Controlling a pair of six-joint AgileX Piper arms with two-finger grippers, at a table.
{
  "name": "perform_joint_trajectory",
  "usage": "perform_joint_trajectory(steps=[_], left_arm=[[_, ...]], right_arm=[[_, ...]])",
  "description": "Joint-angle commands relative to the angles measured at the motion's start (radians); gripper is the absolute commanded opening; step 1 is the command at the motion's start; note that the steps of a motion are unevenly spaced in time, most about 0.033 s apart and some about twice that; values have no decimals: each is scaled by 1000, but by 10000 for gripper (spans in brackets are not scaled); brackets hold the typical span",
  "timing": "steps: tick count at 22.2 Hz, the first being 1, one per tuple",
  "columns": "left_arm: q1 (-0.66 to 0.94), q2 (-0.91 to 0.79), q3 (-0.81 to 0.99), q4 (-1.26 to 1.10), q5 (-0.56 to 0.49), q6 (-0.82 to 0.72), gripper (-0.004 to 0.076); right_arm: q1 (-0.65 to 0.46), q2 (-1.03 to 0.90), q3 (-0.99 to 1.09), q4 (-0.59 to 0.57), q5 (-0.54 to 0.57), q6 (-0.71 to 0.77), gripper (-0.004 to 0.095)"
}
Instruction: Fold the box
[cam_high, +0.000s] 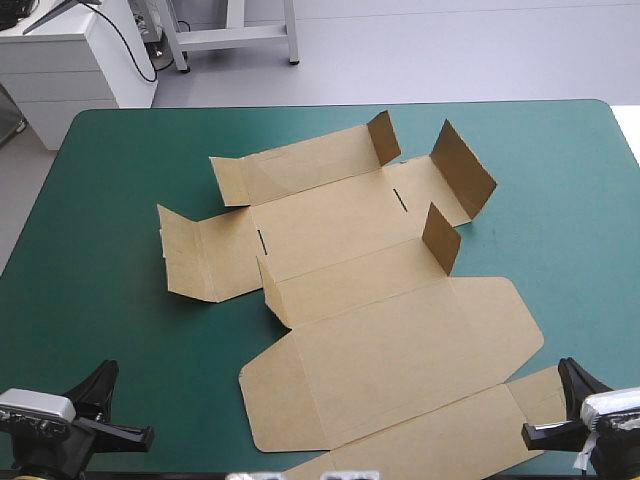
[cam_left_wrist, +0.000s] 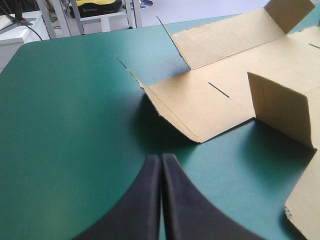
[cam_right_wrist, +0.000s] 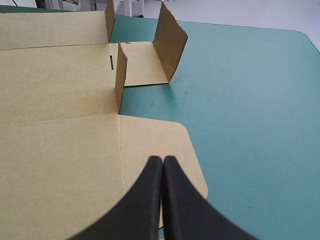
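Observation:
The brown box lies mostly flat in the middle of the teal-green table, a cut sheet with several small flaps standing up along its far and side edges. Its wide lid panel reaches the near edge. My left gripper rests at the near left corner, shut, well clear of the board; in its own view the fingers meet in an arch, with the box's left flap ahead. My right gripper sits at the near right, shut, its fingers poised over the rounded lid corner.
A white cabinet stands beyond the table's far left corner. Bare teal-green cover lies to the left of the box and also to its right.

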Motion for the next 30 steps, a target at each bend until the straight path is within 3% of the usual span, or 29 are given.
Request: perform_joint_trajectory(steps=[1, 9, 12, 17, 21, 30], left_arm=[[-2, -8, -19, -18, -77, -8, -8], [-2, -8, -19, -18, -77, -8, -8], [-2, -8, -19, -18, -77, -8, -8], [-2, -8, -19, -18, -77, -8, -8], [-2, -8, -19, -18, -77, -8, -8], [-2, -8, -19, -18, -77, -14, -8]], right_arm=[[-7, -25, -24, 1, -80, -3, -21], [-7, -25, -24, 1, -88, -3, -21], [-7, 19, -24, 1, -171, -74, -21], [-7, 317, -67, 13, -327, -94, -21], [-7, 647, -258, 9, -318, -168, -21], [-7, 1075, -638, 9, -321, -181, -21]])
